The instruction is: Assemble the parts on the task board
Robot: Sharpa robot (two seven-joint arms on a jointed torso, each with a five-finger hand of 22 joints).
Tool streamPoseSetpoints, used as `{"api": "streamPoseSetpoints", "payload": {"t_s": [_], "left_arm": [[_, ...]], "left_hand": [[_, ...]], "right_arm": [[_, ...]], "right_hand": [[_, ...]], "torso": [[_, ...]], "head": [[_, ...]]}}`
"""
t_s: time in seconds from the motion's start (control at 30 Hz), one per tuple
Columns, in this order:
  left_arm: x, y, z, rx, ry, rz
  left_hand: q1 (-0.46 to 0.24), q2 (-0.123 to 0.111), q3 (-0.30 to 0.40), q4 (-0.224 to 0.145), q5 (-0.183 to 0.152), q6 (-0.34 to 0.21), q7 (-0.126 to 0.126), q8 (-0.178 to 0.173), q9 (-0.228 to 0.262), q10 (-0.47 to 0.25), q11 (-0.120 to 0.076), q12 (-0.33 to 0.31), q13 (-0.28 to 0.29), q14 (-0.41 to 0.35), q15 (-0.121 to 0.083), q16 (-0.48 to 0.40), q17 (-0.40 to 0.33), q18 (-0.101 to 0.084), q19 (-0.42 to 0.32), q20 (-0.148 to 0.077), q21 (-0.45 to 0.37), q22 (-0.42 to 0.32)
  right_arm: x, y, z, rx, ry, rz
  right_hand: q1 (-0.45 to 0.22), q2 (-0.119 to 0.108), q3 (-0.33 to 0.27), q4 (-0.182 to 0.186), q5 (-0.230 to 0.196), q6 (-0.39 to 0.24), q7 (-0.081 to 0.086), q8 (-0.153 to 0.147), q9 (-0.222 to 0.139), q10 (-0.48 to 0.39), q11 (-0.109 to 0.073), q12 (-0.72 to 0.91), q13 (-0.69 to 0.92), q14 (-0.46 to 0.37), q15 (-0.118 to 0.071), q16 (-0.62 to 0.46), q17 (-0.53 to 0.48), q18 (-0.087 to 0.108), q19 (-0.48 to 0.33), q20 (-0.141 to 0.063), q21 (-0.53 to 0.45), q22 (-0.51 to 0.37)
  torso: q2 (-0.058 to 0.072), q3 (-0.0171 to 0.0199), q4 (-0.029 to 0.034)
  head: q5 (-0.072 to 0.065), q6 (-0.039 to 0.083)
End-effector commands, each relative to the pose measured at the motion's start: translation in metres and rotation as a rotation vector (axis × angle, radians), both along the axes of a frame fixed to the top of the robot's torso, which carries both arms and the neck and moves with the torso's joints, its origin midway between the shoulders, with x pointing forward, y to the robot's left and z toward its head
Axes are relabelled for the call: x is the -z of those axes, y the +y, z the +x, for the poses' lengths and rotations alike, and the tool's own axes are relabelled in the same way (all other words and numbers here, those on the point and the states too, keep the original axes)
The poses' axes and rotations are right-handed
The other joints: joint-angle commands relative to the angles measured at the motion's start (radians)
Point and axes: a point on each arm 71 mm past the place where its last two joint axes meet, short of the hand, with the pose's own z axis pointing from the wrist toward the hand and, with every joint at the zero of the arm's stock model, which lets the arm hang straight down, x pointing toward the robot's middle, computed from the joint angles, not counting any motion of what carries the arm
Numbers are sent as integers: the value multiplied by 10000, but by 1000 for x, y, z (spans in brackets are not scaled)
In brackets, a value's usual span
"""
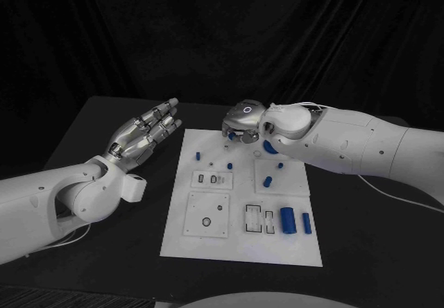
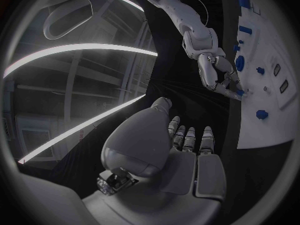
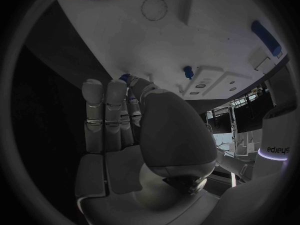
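Silver right hand (image 1: pixel 245 122) pinches a small blue peg (image 1: pixel 230 135) at the white task board's (image 1: pixel 242 247) far edge, likely for seating; silver left hand (image 1: pixel 148 131) waits released, fingers spread.

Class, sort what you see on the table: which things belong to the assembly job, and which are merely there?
Job:
task board
blue parts, such as the two cylinders near the board's right edge
right robot hand, at a small blue part by the far edge
left robot hand, open above the table

Merely there:
black table

Dim scene; the white board (image 1: pixel 242 212) stands out brightly against the black worktop (image 1: pixel 370 237). Wrist views bend strongly at their rims.
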Motion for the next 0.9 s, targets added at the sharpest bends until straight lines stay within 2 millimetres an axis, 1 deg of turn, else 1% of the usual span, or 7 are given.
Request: {"api": "streamPoseSetpoints", "payload": {"t_s": [0.03,0.47,0.5,0.53,0.63,0.73,0.9], "left_arm": [[-3,-1,0,91,-208,-146],[-2,-1,1,118,-170,-127],[-2,-2,1,121,-168,-127],[-2,-2,1,122,-167,-126],[-2,-2,1,134,-160,-127],[-2,-2,1,139,-153,-125],[-2,-2,0,153,-144,-128]], "left_hand": [[92,-30,38,-5,64,-3,64,68,11,-4,85,32,13,-5,60,-37,-13,187,23,71,-33,10],[101,-20,66,-6,57,11,72,71,13,-5,92,38,14,-5,73,-37,-13,187,26,85,-30,12],[101,-20,66,-6,57,11,72,71,13,-5,92,38,14,-5,73,-37,-13,187,26,85,-30,12],[104,-16,80,-3,52,30,82,77,15,-5,97,42,15,-5,80,-37,-13,186,26,93,-30,12],[104,-16,80,-3,52,30,82,77,15,-5,97,42,15,-5,80,-37,-13,186,26,93,-30,12],[105,-13,91,-1,48,50,93,83,18,-6,103,43,15,-5,86,-37,-13,186,26,100,-30,12],[105,-13,91,-1,48,50,93,83,18,-6,103,43,15,-5,86,-37,-13,186,26,100,-30,12]], "right_arm": [[1,2,-2,-7,-118,141],[2,7,-5,-68,24,54],[2,7,-5,-35,66,11],[2,7,-5,-19,86,-11],[4,6,-4,123,223,-160],[5,5,-3,321,344,-307],[5,1,-2,468,281,-259]], "right_hand": [[4,-117,81,8,47,-90,-18,-64,-17,-54,0,17,-5,-64,27,-16,4,-109,-87,4,50,36],[-41,-178,155,20,76,-313,-134,-203,-59,-234,-12,6,-15,-101,28,-59,-30,-104,-141,6,50,103],[-52,-194,173,22,71,-386,-185,-241,-73,-302,-14,7,-17,-121,32,-88,-60,-104,-158,8,46,118],[-83,-234,208,29,52,-604,-344,-318,-114,-506,43,9,-23,-176,65,-149,-115,-104,-206,19,29,148],[-125,-277,255,33,38,-860,-486,-325,-155,-851,103,9,-27,-169,101,-95,-28,-117,-221,54,64,256],[-167,-346,154,-37,-25,-1417,-746,-344,-257,-2183,118,21,-59,-243,111,-175,-99,-104,-288,81,8,300],[-170,-188,-299,-245,-77,-1878,-857,-303,-373,-3433,166,7,-26,-506,166,-466,-397,-53,-525,138,-277,213]], "torso": [[4,-4,14],[4,-5,9],[4,-2,9],[2,-2,7],[-2,-4,7],[1,-4,9],[-2,-4,13]], "head": [[4,-6],[0,-10],[-1,-12],[-4,-15],[-5,-23],[-2,-22],[16,-22]]}}
